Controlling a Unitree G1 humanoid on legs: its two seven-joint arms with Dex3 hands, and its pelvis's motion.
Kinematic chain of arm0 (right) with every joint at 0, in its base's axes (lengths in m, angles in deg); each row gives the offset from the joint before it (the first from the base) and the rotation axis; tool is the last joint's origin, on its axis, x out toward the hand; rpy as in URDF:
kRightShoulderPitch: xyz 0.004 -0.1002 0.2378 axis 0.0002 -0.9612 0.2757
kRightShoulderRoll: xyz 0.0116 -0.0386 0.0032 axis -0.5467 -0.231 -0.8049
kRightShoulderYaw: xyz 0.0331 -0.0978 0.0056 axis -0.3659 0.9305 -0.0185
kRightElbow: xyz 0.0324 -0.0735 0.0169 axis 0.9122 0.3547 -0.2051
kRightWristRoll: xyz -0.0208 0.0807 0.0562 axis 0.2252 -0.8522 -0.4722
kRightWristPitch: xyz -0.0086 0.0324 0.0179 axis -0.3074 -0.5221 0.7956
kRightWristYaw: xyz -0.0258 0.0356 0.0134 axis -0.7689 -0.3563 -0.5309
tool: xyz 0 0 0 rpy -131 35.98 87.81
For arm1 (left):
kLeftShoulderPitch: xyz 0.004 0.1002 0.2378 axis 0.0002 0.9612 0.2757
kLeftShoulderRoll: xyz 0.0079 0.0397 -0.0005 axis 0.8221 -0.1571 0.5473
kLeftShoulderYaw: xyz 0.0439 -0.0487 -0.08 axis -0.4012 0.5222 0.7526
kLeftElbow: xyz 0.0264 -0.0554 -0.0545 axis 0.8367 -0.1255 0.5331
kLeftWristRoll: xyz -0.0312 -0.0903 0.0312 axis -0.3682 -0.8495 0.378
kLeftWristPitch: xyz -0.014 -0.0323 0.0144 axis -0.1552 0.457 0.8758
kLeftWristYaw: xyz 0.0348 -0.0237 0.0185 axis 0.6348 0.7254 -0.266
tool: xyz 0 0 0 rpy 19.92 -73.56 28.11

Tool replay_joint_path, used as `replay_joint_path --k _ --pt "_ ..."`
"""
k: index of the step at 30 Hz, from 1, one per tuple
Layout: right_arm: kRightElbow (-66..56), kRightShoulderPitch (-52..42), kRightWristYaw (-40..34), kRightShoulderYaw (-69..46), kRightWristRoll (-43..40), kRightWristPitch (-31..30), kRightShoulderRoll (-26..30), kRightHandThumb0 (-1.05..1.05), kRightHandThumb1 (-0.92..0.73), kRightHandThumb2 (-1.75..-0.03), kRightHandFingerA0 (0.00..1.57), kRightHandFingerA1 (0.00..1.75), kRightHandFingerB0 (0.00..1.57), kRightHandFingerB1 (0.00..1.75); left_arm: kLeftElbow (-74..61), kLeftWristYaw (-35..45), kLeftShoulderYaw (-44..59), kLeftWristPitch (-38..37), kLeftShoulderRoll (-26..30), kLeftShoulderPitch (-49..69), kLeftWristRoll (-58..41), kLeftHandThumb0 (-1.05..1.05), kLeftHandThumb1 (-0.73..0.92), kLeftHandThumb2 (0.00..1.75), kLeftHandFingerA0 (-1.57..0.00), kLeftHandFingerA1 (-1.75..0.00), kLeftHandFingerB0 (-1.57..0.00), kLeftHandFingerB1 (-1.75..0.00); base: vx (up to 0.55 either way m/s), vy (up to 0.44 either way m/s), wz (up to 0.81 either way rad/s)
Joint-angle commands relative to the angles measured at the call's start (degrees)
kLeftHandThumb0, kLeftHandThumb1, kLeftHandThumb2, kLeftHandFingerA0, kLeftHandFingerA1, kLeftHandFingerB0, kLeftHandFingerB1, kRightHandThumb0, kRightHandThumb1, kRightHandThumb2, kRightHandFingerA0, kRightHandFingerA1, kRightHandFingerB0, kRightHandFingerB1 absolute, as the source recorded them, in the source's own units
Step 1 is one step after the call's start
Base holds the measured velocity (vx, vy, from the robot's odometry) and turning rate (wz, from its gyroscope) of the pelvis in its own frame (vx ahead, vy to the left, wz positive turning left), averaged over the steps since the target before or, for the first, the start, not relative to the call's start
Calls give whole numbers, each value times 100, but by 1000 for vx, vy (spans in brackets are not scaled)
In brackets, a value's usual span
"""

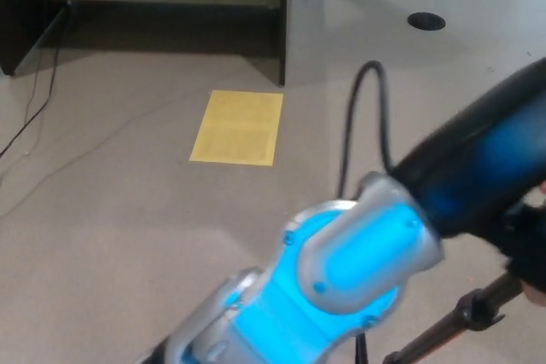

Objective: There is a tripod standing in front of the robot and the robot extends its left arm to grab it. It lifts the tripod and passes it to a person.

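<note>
The left arm (358, 279), glossy silver with a smooth black forearm, crosses the matte beige floor (111, 228). Its hand runs off the right edge, so its grip cannot be judged. A slim black tripod (452, 321) leg slants beneath it.

The floor (111, 219) on the left lies open, with only a flat yellow sheet (237, 126) and a thin cable (34, 100) along the far left, so a hand could pass freely there. The robot's left arm (367, 253) fills the lower middle and right, its black cable (363, 117) looping up above it, and a tripod leg (461, 317) slants across the bottom right corner, crowding that side. Farther back, a dark desk panel (283, 19) stands upright and closes the way behind.
</note>
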Motion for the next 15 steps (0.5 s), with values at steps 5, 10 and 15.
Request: replay_joint_path --k 5,10,15 --pt "-133 -301 25 -60 -2 -8 233 -40 -72 -61 68 44 48 37 -243 776 1542 -117 1199 1321 -622 -73 41 53 0 0 0 0 0 0 0" --pt "-78 -603 -31 -30 69 3 366 -39 -71 -61 66 43 45 36 175 1133 2567 -676 1624 2785 -1127 -62 36 70 0 -5 0 0 0 0 0" --pt "-78 -523 0 -142 -79 -88 217 -38 -72 -62 67 44 46 36 661 1476 3428 -1103 2123 3990 -1274 -60 38 73 0 -7 0 -1 0 0 0"
